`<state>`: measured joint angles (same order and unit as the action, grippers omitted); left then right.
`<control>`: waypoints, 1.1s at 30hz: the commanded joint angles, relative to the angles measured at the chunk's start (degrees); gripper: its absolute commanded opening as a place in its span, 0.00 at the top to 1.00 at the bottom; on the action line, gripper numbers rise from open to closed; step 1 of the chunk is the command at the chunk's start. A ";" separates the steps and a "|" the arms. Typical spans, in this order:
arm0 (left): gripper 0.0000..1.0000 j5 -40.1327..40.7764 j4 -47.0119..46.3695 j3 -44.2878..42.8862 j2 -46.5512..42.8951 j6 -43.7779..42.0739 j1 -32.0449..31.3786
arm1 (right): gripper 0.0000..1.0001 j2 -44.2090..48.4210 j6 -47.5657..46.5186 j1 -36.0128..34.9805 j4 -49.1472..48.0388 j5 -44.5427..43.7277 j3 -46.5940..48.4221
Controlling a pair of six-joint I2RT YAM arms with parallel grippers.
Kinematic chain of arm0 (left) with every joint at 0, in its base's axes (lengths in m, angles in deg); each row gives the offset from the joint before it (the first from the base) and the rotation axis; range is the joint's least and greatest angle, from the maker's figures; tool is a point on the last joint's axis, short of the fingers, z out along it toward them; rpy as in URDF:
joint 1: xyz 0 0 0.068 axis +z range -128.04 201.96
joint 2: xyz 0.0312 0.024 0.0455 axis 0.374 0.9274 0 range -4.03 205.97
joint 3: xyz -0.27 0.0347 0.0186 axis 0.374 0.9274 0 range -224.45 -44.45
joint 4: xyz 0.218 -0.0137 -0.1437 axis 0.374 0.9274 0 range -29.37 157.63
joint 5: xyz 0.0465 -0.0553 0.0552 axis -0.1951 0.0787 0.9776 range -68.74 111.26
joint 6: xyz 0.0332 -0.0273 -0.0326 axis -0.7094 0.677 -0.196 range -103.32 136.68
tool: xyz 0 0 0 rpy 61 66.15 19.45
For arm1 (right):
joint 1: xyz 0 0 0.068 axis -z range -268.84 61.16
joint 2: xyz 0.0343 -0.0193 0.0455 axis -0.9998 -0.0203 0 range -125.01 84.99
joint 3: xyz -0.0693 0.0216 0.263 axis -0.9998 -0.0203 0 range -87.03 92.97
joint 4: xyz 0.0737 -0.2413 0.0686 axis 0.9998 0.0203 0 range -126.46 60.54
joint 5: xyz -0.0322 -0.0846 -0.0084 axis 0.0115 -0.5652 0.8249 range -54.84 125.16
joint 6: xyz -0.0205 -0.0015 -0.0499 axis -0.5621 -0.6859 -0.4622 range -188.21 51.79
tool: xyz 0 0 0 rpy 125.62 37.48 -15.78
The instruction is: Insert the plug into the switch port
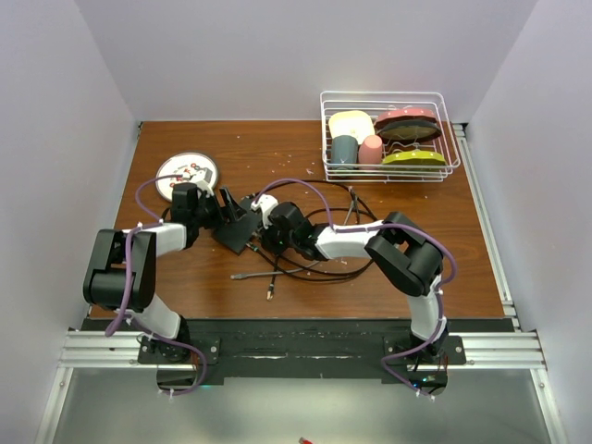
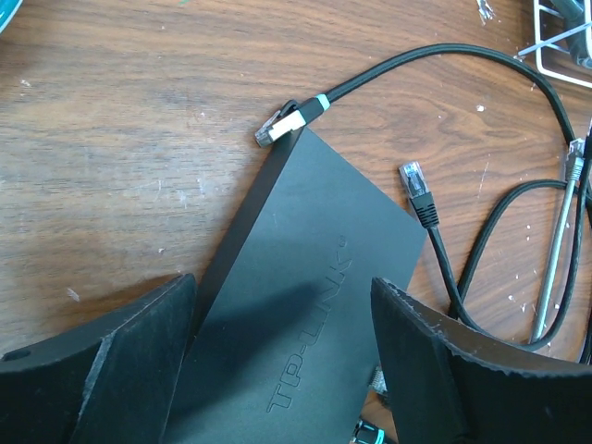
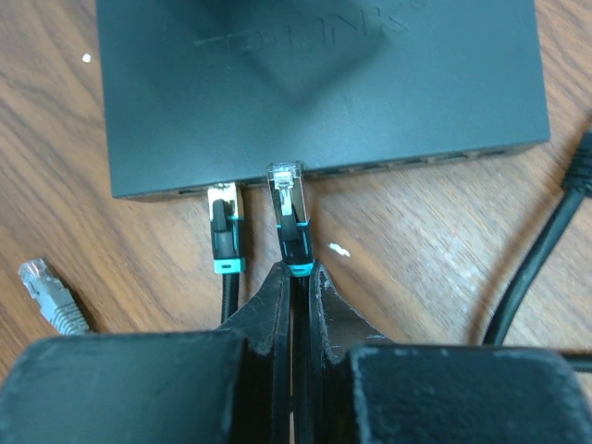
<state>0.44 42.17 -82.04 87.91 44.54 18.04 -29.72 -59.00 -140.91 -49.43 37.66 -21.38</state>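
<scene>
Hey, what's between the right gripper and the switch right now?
Between the right gripper and the switch lies only the plug it holds, its clear tip at the socket edge; the right wrist view shows it. A second plug sits alongside.

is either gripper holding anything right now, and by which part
The right gripper pinches the plug by its back end, at the teal band. The left gripper, open, flanks the switch; contact cannot be told.

The clear-tipped, teal-banded plug (image 3: 287, 199) points its tip at the socket edge of the flat matte-black switch (image 3: 314, 92).
</scene>
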 commanded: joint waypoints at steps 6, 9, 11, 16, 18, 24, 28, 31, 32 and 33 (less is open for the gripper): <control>0.25 -1.94 -2.99 0.41 1.22 -1.22 0.50 | 1.00 0.72 1.07 0.13 11.30 -4.18 -0.35; 0.29 -2.29 -3.16 0.41 1.75 -1.31 0.50 | 1.00 -0.06 0.63 0.04 12.79 -2.68 1.23; 0.30 -2.47 -3.16 0.32 2.10 -1.31 0.50 | 1.00 -0.77 0.11 -0.13 15.25 -2.77 2.46; 0.31 -2.65 -3.08 0.23 2.19 -1.40 0.50 | 1.00 -2.35 -0.86 -0.13 20.00 -2.68 5.37; 0.31 -2.56 -3.16 0.23 2.28 -1.31 0.50 | 1.00 -2.35 -1.13 -0.13 20.70 -2.68 5.63; 0.32 -3.09 -3.34 -0.03 3.16 -1.31 0.50 | 1.00 -2.88 -1.83 -0.22 21.84 -1.01 6.68; 0.33 -3.09 -3.34 -0.12 3.24 -1.49 0.50 | 1.00 -4.28 -2.44 -0.31 23.95 0.40 8.53; 0.33 -3.17 -3.34 -0.21 3.42 -1.49 0.50 | 1.00 -4.46 -3.06 -0.40 25.62 0.66 9.67; 0.34 -3.26 -3.34 -0.21 3.51 -1.40 0.50 | 1.00 -4.29 -3.06 -0.31 25.72 0.75 9.85; 0.34 -3.35 -3.43 -0.21 3.68 -1.49 0.50 | 1.00 -4.29 -3.32 -0.31 26.06 0.92 10.02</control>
<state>-0.87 40.07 -82.04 90.86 43.97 18.47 -31.34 -60.86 -140.96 -31.33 36.88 -11.87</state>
